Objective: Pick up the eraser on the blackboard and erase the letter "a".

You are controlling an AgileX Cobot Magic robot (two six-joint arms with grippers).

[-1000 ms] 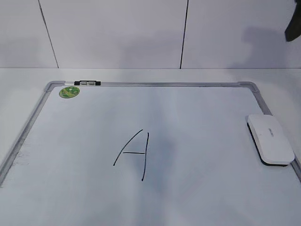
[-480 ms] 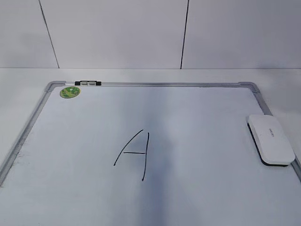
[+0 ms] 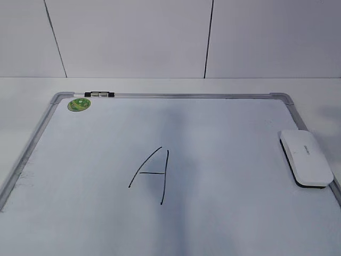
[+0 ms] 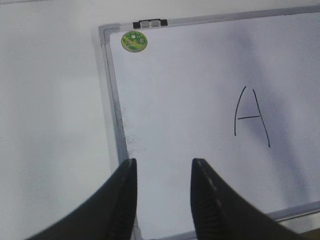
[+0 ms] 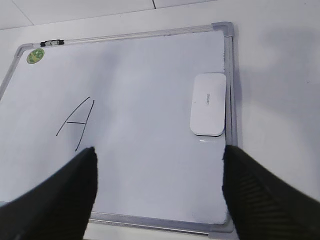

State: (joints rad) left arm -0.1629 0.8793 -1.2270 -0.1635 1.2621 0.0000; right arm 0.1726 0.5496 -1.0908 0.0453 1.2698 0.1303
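Observation:
The white eraser [image 3: 306,157] lies flat at the right edge of the blackboard [image 3: 224,128], black felt down; it also shows in the right wrist view [image 5: 208,103]. Only a capital "A" [image 3: 152,173] is written on the board, left of centre. No lowercase "a" shows in any view. Neither gripper shows in the exterior view. My left gripper [image 4: 164,162] is open and empty above the board's near left edge. My right gripper [image 5: 158,150] is wide open and empty, high above the board's near right part, nearer than the eraser.
A round green sticker [image 3: 79,104] and a small black-and-clear marker pen [image 3: 99,94] sit at the board's far left corner. The grey frame [image 3: 176,96] rims the board. A white tabletop [image 3: 21,101] surrounds it, and a white panelled wall stands behind.
A dark piece of the right arm at the exterior view's top right corner one second ago has left the view. The eraser and board have not moved.

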